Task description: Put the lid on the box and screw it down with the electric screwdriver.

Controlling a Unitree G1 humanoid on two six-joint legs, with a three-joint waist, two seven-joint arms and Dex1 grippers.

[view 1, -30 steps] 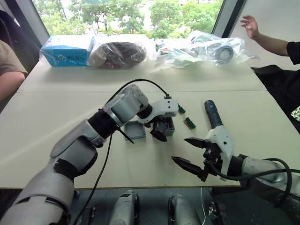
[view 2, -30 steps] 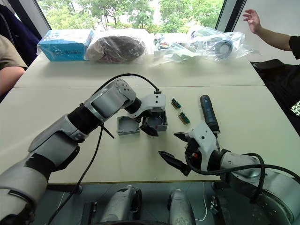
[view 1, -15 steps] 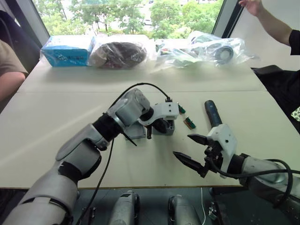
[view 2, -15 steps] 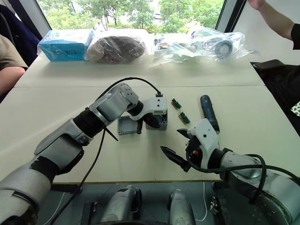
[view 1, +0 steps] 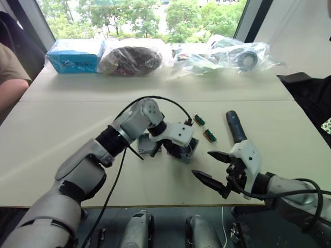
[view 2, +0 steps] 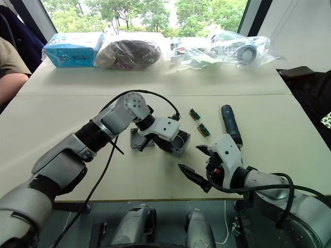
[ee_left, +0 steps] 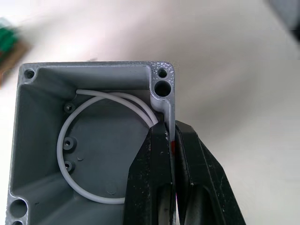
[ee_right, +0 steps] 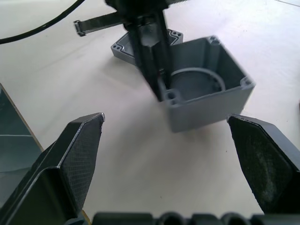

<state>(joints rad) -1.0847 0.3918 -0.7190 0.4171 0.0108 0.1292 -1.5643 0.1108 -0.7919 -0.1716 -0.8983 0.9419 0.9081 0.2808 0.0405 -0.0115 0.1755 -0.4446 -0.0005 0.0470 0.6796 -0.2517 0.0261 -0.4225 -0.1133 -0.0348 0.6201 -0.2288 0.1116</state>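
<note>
The box (view 1: 189, 149), grey and deep-walled, sits at mid-table, tilted, with a white ring inside it (ee_left: 89, 154). My left gripper (ee_left: 169, 127) is shut on the box's wall beside a corner screw post. The lid (view 1: 147, 144), a shallow grey plate, lies on the table just left of the box, partly behind my left arm. To the right of the box lies the electric screwdriver (view 1: 235, 125), dark and pen-shaped. My right gripper (view 1: 202, 164) hovers open near the table's front edge, facing the box (ee_right: 206, 93), with nothing between its fingers.
Two small green connector pieces (view 1: 199, 120) (view 1: 209, 135) lie between the box and the screwdriver. Plastic bags (view 1: 238, 54) and a blue package (view 1: 72, 54) line the far edge. A person's arm (view 1: 10, 85) is at the left, another person's dark clothing (view 1: 310, 98) at the right.
My left gripper has shut on the box's wall and drawn the box nearer and to the right, tilting it. The right gripper stays open. The person's raised hand has left view.
</note>
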